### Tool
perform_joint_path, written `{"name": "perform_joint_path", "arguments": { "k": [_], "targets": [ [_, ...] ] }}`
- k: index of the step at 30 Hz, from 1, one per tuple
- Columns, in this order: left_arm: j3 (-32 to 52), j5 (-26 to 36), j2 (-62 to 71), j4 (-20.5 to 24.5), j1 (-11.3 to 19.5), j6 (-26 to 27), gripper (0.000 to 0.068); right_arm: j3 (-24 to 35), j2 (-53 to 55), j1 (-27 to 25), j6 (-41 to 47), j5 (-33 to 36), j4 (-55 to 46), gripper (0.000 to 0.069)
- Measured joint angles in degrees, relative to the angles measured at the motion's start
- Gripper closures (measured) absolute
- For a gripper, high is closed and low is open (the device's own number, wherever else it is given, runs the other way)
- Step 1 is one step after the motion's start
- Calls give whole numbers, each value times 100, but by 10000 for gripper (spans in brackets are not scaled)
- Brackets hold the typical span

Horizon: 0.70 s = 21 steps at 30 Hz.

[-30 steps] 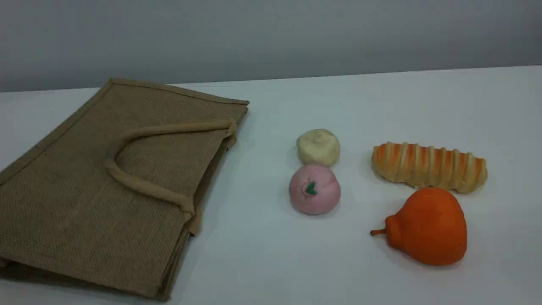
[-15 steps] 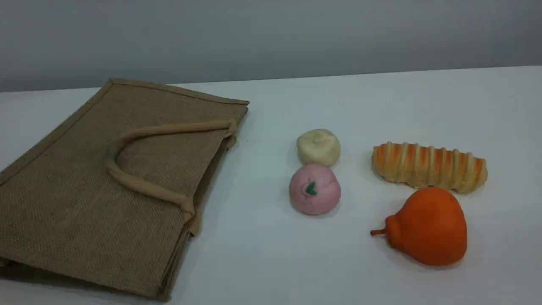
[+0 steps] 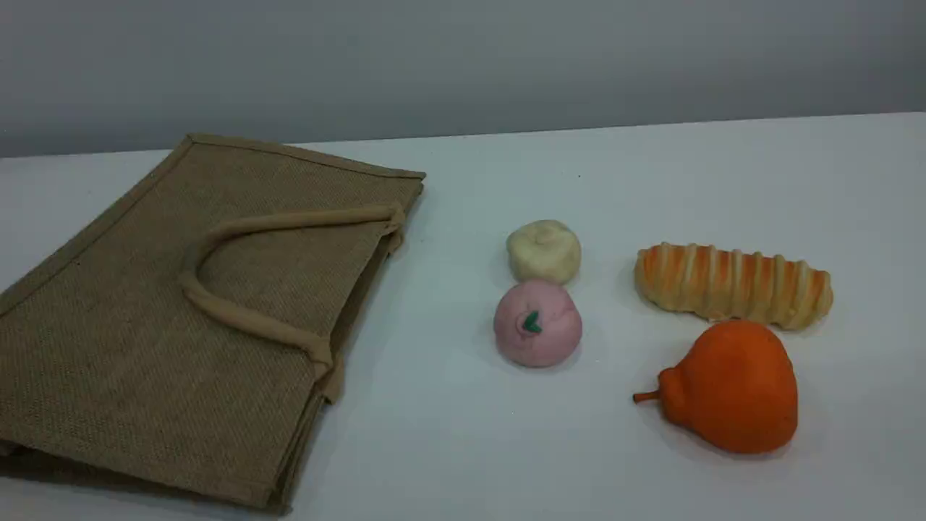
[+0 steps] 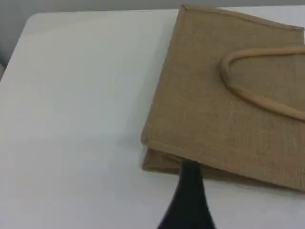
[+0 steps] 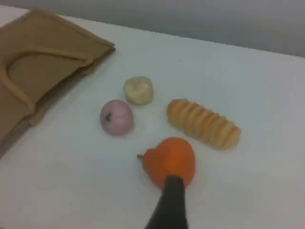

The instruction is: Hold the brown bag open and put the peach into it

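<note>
Nothing moved; peach [image 3: 537,323] still outside brown bag [image 3: 108,362].

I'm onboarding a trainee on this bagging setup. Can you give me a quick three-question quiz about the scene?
1. True or false: the brown bag lies flat on the table.
2. Which item sits nearest the peach? A) cream bun B) striped bread C) orange pear
3. Fill in: in the scene view, the peach is on the bag's ____ side.
Key: 1 true; 2 A; 3 right.
</note>
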Motion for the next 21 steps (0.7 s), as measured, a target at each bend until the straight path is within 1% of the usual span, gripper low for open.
{"name": "perform_joint_path", "arguments": {
  "k": [7, 10, 12, 15, 18, 21],
  "targets": [
    [0, 0, 0, 0, 0, -5, 148, 0, 0, 0, 0, 0, 0, 104],
    [-16, -21, 63, 0, -86, -1, 148, -7, 0, 0, 109, -16, -70, 104],
    [-87, -134, 206, 69, -173, -31, 148, -77, 0, 0, 190, -166, -80, 104],
    [-315, -320, 597, 267, -288, -286, 148, -288, 158, 0, 366, -494, -46, 104],
    [-646, -392, 1133, 443, -294, -552, 148, -578, 632, 0, 498, -807, -51, 104],
    [-1028, -591, 1798, 403, -294, -622, 148, -948, 1193, 5, 498, -1020, -46, 104]
  ]
}}
